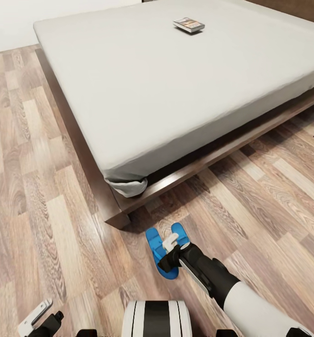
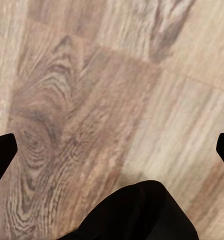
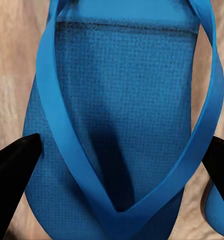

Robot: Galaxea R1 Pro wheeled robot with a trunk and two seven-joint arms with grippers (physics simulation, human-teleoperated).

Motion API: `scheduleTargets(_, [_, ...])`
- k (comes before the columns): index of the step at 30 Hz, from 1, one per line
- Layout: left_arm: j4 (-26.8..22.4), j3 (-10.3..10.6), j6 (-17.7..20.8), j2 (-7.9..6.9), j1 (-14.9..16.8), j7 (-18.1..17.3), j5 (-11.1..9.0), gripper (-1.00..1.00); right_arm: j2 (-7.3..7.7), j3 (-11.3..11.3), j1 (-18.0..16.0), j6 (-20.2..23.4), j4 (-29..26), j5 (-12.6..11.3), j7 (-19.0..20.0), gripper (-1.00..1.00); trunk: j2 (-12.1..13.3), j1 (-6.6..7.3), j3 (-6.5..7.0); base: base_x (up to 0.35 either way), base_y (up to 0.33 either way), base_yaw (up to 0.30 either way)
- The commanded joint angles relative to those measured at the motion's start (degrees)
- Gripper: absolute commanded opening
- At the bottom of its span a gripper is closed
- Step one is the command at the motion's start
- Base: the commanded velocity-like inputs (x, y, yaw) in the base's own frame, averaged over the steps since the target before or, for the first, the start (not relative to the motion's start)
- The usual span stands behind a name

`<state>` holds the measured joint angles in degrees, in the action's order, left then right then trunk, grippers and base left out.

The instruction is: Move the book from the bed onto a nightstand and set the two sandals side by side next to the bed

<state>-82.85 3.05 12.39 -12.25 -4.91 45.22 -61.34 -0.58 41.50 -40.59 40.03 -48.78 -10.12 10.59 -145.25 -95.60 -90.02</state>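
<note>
Right claw point(image 3: 119, 162) spread over textured blue sandal point(image 3: 127, 110) | left claw point(image 2: 117, 150) apart above wood-grain floor point(image 2: 81, 100)

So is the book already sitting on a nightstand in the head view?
No, the book lies on the grey mattress of the bed, far from the sandals on the floor.

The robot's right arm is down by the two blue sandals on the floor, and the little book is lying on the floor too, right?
Not quite. The book is not on the floor; it lies on the bed, far up on the grey mattress, as the head view shows. The rest is right: the right gripper is down over the two blue sandals on the wood floor near the bed's corner.
</note>
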Motion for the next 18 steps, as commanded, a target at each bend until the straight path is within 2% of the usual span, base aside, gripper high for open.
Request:
scheduleTargets(1, [-0.11,0.05,0.18,-0.05,-0.01,0.33,-0.17,1.0,0.02,0.08,-0.06,0.25,-0.03,-0.38,-0.05,-1.0,-0.03,-0.02,-0.26,0.0,0.0,0.0])
scheduleTargets(6, [-0.33,0.05,0.23,-0.15,-0.01,0.36,-0.17,1.0,0.04,0.07,-0.1,0.24,-0.01,-0.45,-0.05,-1.0,-0.1,-0.15,-1.36,0.0,0.0,0.0])
scheduleTargets(7, [-1.63,0.05,0.85,-0.27,-0.01,0.42,-0.18,1.0,0.05,0.07,-0.18,0.26,-0.01,-0.48,-0.04,-1.0,-0.11,-0.17,-1.59,0.0,0.0,0.0])
scheduleTargets(9, [-5.27,-0.54,6.46,-0.36,0.36,0.48,-0.18,1.0,0.02,0.07,-0.43,0.29,-0.01,-0.53,-0.04,-1.0,-0.14,-0.22,-2.03,0.0,0.0,0.0])
scheduleTargets(11, [-7.63,-3.27,14.67,-0.05,2.65,0.88,-0.2,1.0,0.02,0.07,-1.03,0.3,0.0,-0.59,-0.02,-1.0,-0.17,-0.27,-2.47,0.0,0.0,0.0])
scheduleTargets(14, [-8.64,-5.31,19.72,-0.18,6.07,1.8,-0.2,1.0,0.08,0.02,-2.01,0.31,0.03,-0.6,0.36,-1.0,-0.21,-0.35,-3.14,0.0,0.0,0.0])
scheduleTargets(18, [-9.09,-6.39,23.9,-0.27,9.95,2.66,-0.19,1.0,0.12,-0.07,-2.69,0.27,0.07,-0.54,1.85,-1.0,-0.26,-0.46,-4.02,0.0,0.0,0.0])
